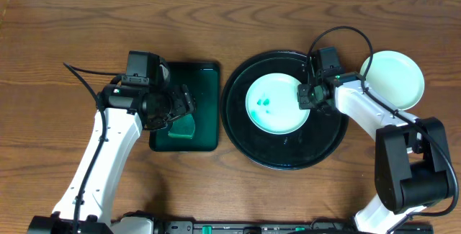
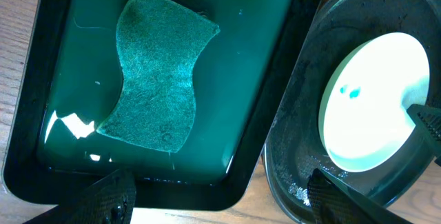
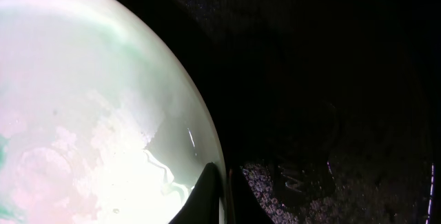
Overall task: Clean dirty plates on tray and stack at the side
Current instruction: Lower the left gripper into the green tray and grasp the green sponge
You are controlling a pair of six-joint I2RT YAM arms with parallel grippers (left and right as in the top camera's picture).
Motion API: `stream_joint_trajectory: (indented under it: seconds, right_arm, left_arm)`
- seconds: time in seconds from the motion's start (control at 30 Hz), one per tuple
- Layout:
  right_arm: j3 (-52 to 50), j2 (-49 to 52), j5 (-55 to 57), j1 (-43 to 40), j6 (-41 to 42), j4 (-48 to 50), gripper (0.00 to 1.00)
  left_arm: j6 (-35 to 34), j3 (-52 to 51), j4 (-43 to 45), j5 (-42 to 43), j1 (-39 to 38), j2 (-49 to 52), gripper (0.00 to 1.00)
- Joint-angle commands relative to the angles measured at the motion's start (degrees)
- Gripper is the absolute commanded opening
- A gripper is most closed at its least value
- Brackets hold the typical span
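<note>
Step in hand looked like pin-and-wipe: the dirty plate (image 1: 276, 104) was pinned by the right hand (image 1: 306, 97), and the sponge (image 2: 155, 89) was not yet picked up by the left hand (image 1: 176, 104).

The right hand was clamped on the plate's right rim, with a finger on either side of the edge as far as could be made out from the wrist view. The left hand was spread wide with nothing in it, hung over the dark green tray (image 1: 209, 72). The sponge lay flat just ahead of its fingertips, untouched.

To do it well, the sponge would probably best be pinched across its narrow waist and lifted clear of the green tray's wall. Then it could be carried over the rim of the black tray (image 1: 288, 155). The teal smears (image 1: 264, 103) sat left of the plate's centre, on the side away from the right hand, so wiping room was there without the hands being bumped. A firm rim grip would be needed, though. Droplets showed on the glossy tray, so the plate could easily be shoved around under a push.

As for placement, the dirty plate lay roughly mid-tray. A second plate (image 1: 392, 79), with no smears seen on it, sat on the wooden surface (image 1: 72, 32) just beside the tray's right rim. Whether it was one plate or a stack couldn't be told.
</note>
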Motion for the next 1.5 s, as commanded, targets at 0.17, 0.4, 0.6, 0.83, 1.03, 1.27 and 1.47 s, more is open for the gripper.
stream_joint_trajectory:
  seconds: [0.17,0.4,0.6,0.83,1.03,1.27,1.47]
  right_arm:
    - [0.4,0.4,0.2,0.2,-0.7,-0.2,0.01]
    - [0.4,0.4,0.1,0.2,-0.7,-0.3,0.02]
    - [0.4,0.4,0.2,0.2,-0.7,-0.3,0.02]
    - [0.4,0.4,0.2,0.3,-0.7,-0.3,0.02]
    - [0.4,0.4,0.2,0.3,-0.7,-0.3,0.02]
    - [0.4,0.4,0.2,0.3,-0.7,-0.3,0.03]
    - [0.4,0.4,0.2,0.3,-0.7,-0.3,0.03]
  left_arm:
    - [0.1,-1.8,0.6,-0.2,-3.5,0.4,0.47]
    - [0.1,2.3,-4.7,-4.2,-4.0,4.6,0.36]
    - [3.9,12.8,-15.9,-9.9,-3.9,11.8,0.44]
    - [4.9,12.8,-11.7,-10.6,-4.0,13.0,0.5]
    - [4.9,11.2,-8.5,-10.8,-4.0,13.2,0.5]
    - [4.9,11.1,-8.4,-13.2,-4.0,15.5,0.49]
    - [6.4,11.1,-8.5,-14.1,-4.0,20.4,0.49]
